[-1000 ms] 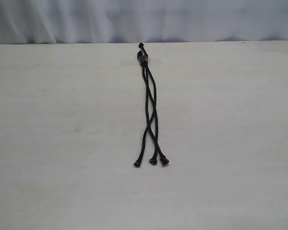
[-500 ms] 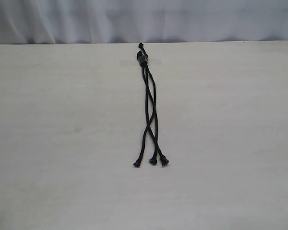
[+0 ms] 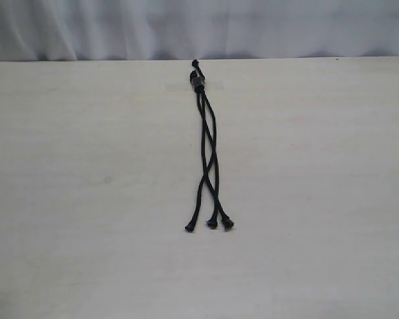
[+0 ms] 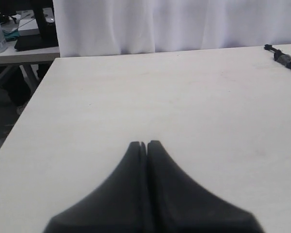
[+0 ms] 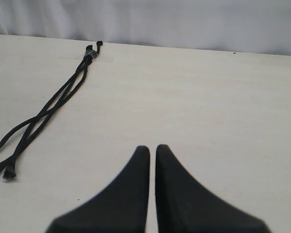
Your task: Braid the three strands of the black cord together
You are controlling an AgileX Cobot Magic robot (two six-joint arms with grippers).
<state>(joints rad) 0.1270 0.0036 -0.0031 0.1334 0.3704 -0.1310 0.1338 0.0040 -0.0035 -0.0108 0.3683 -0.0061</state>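
Black cord [image 3: 209, 167] lies mid-table [image 3: 86, 199], knot [image 3: 197, 80] near the far edge, three strands [image 3: 212, 222] loosely crossed (frayed tips fanned at the near end). Left gripper [image 4: 146, 143]: fingers pressed together, empty. Right gripper [image 5: 153, 148]: closed to a sliver, empty, apart from the cord.

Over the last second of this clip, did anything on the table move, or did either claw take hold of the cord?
Nothing visibly changed. The black cord lies exactly as before, with its three strands loosely crossed and untouched. No arm enters the exterior view in any picture, apart from a dark tip of the right claw at the lower right edge. The left claw and right claw are empty and clear of the cord.
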